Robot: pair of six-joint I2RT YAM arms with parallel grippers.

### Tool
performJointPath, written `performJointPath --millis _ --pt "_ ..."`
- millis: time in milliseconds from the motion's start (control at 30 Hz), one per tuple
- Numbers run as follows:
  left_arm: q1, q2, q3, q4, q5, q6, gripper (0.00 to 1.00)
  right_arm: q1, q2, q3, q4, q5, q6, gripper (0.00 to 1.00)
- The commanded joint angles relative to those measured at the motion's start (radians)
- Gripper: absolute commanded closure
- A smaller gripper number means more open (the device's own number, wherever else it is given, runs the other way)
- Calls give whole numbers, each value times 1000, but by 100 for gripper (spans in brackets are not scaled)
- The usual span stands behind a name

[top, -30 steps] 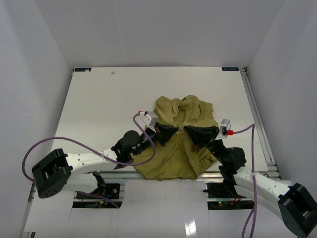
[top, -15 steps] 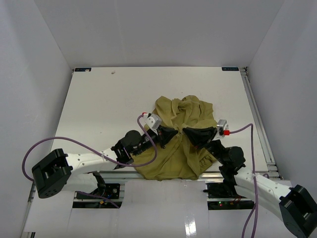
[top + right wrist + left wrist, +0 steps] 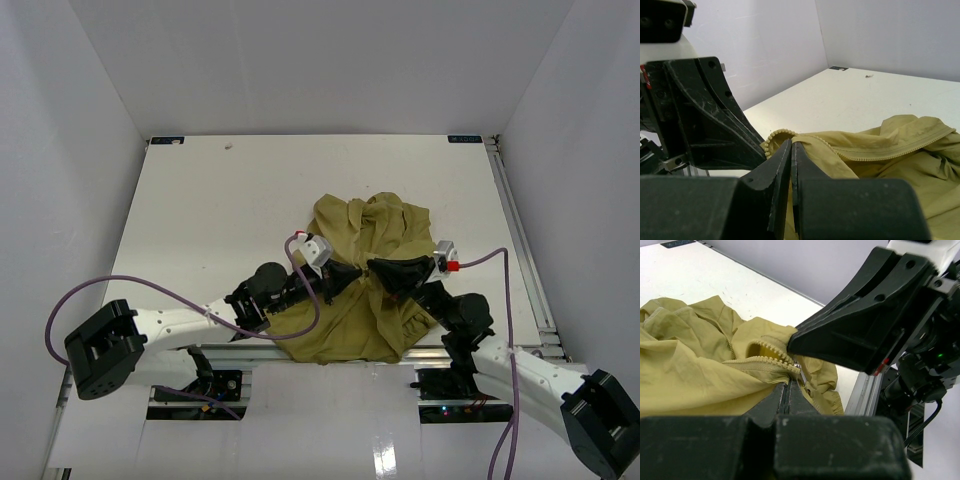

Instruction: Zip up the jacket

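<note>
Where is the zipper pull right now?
Left wrist view: the zipper pull sits just beyond the shut left hand, below the right hand, where the jacket zipper rows meet.

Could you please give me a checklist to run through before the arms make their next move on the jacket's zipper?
1. Left tool shut on the jacket beside the zipper pull: ok.
2. Right tool shut on the jacket's toothed edge: ok.
3. Zipper pull itself inside the left tool's grip: cannot tell.
4. The two tools clear of each other: cannot tell, their tips are very close.
5. Jacket lying flat along the zipper line: not ok, it is bunched and folded.
</note>
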Motion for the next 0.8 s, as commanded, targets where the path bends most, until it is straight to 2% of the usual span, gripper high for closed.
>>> performJointPath --millis 0,300,333,433,467,567,767 --pt "1 15 40 -64 26 40 100 1 -51 -93 14 24 -16 92" --pt "-1 26 65 -76 31 39 99 1 -11 -80 13 -22 -11 92" --pt "-1 24 69 -79 34 38 95 1 -3 -84 24 -26 -6 92" --pt "-1 13 70 -90 53 33 60 1 21 -103 62 -34 7 92" --pt "-1 9 66 -87 54 33 55 1 26 -108 74 -32 12 92" --pt "1 -18 41 -71 36 30 47 1 36 -132 100 -31 22 92" --pt "1 -45 33 -82 -8 21 41 2 30 -143 105 -34 28 92"
